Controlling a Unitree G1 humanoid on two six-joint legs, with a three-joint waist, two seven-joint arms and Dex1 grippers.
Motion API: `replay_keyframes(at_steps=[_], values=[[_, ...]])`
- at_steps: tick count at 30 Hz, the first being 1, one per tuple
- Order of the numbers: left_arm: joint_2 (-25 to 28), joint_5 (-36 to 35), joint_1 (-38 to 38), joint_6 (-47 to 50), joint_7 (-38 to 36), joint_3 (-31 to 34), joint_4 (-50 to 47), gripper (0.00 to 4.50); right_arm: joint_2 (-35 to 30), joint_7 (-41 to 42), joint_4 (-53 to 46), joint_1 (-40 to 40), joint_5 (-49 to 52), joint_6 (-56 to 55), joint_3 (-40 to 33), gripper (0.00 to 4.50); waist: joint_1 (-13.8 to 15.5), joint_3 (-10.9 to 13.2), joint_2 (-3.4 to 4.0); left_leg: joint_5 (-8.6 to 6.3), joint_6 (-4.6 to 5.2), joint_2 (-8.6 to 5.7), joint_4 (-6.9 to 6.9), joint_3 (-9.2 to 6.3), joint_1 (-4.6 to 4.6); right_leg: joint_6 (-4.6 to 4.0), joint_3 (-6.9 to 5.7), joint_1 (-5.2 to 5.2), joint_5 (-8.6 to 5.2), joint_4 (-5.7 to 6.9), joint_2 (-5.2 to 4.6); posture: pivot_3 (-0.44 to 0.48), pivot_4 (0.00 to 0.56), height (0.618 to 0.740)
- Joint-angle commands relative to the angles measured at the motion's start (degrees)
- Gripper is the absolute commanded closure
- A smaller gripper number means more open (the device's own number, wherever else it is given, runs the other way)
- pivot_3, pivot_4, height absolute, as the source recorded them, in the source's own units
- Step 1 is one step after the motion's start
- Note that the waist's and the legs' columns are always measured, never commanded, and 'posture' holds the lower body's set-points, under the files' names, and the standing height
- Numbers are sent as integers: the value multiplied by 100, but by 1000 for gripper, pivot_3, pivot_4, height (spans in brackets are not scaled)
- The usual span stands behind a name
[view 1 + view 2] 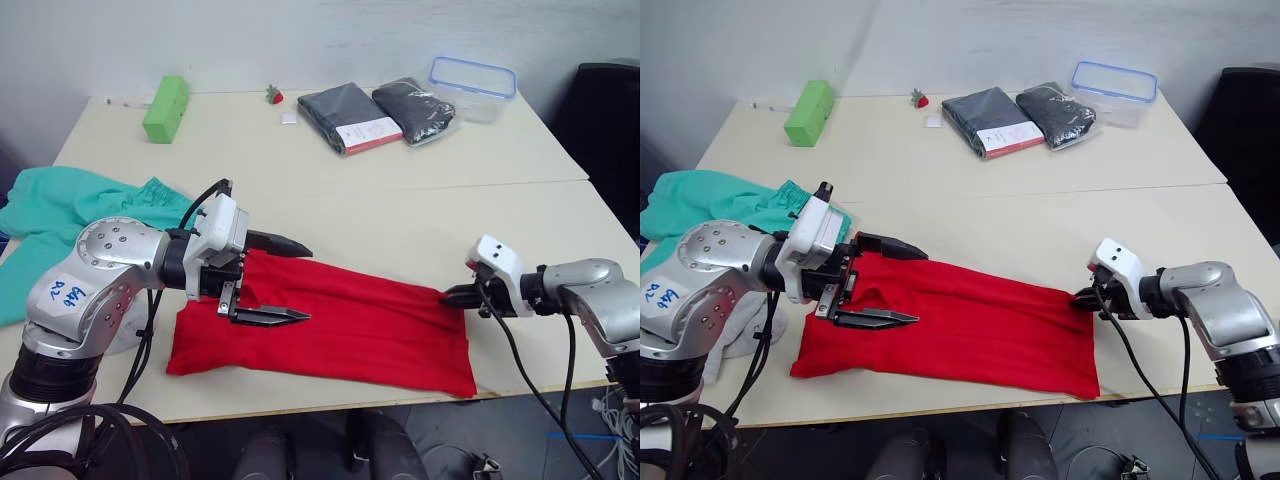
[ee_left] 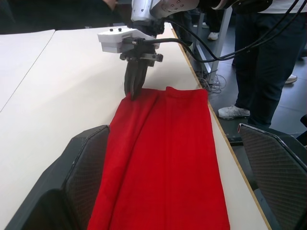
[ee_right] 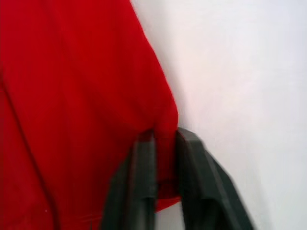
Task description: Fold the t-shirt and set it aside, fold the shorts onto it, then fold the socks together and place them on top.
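T-shirt [image 1: 350,322] lies folded in a long strip along the near edge of the table [image 1: 400,200]. Right gripper [image 1: 462,296] pinches its far-right corner; left gripper [image 1: 290,281] hovers wide open over its left end. Shorts [image 1: 70,205] sit far-left.

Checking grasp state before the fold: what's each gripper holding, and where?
Right gripper pinches the t-shirt at its far corner on the robot's right. Left gripper is open over the shirt's other end, holding nothing.
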Motion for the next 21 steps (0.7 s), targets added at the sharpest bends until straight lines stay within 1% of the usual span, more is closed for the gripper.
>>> replay_keyframes(at_steps=[1,3,5,8,11,15,19,21], values=[[21,91,-14,-147,52,2,-17,0,93,345,485,-794,-420,-529,348,4491,-42,2,4,0,0,-1,0,3,1,0,3,-1,0,0,0,0,150,740],[13,146,11,-197,100,-5,-16,0,244,549,1116,-1424,-796,-1036,656,4491,-64,8,11,1,-1,0,-1,10,4,0,9,-3,0,-2,2,0,150,740],[11,192,65,-232,155,-8,-44,0,551,699,2226,-2296,-1280,-1722,1004,4491,-90,12,19,2,-4,1,-1,10,5,-3,10,-6,-1,-3,4,0,150,740],[-3,207,149,-251,238,2,-120,0,1130,604,4044,-3450,-1912,-2709,1344,4491,-160,14,23,4,-6,1,-4,9,2,-4,7,-8,-2,4,6,0,150,740],[-7,226,218,-266,330,24,-180,0,1612,370,5414,-4235,-2387,-3493,1497,4491,-158,15,24,4,-7,4,-11,2,-5,-7,-1,-11,-4,1,3,0,150,740],[1,212,284,-272,436,54,-248,0,2049,-60,6498,-4776,-2834,-4134,1514,4491,-164,16,25,4,-6,2,-11,-5,-14,-7,-6,-12,-4,-4,-8,0,150,740],[23,205,393,-271,567,116,-330,0,2319,-777,7002,-4919,-3206,-4549,1479,4491,-177,16,26,4,-7,5,-10,-5,-12,-6,-3,-12,-4,1,-21,0,150,740],[49,198,442,-278,588,142,-348,0,2328,-949,7089,-4947,-3277,-4625,1401,4047,-174,18,29,5,-9,7,-10,-6,-11,-7,-3,-12,-4,2,-21,0,150,740]])
